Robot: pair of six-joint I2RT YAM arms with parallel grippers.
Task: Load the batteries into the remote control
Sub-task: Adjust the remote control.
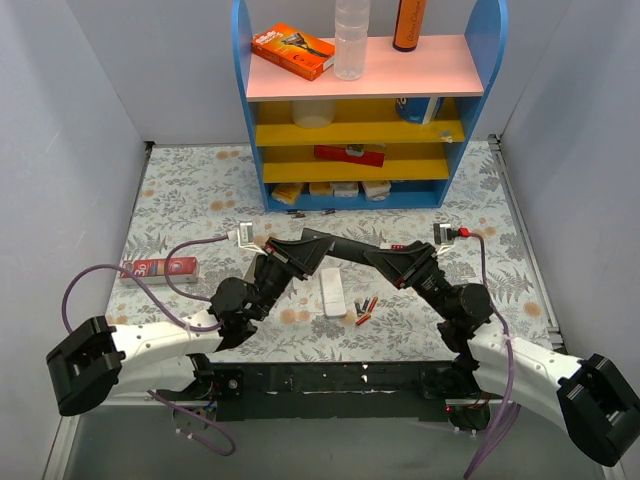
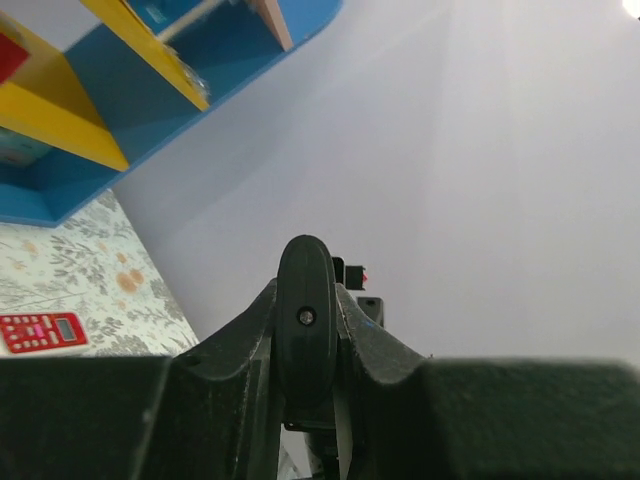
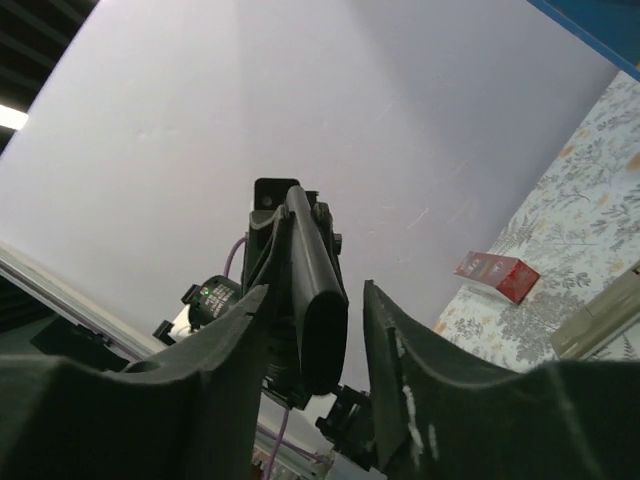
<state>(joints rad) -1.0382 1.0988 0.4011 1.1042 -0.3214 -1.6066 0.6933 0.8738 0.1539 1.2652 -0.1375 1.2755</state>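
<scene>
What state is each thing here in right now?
left gripper: shut on the black oblong piece
right gripper: open, jaws around that piece
white remote: flat on the table, unheld
batteries: loose on the table beside the remote
clear bottle: upright on the top shelf
orange box: lying flat on the top shelf

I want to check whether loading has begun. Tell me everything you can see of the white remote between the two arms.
The white remote is a plain oblong with rounded ends, smooth and plastic-looking. It lies flat on the floral table cover, its length running near to far. Nothing holds or covers it. The batteries lie loose right of it, not touching. Whether its compartment is open is too small to tell.
</scene>
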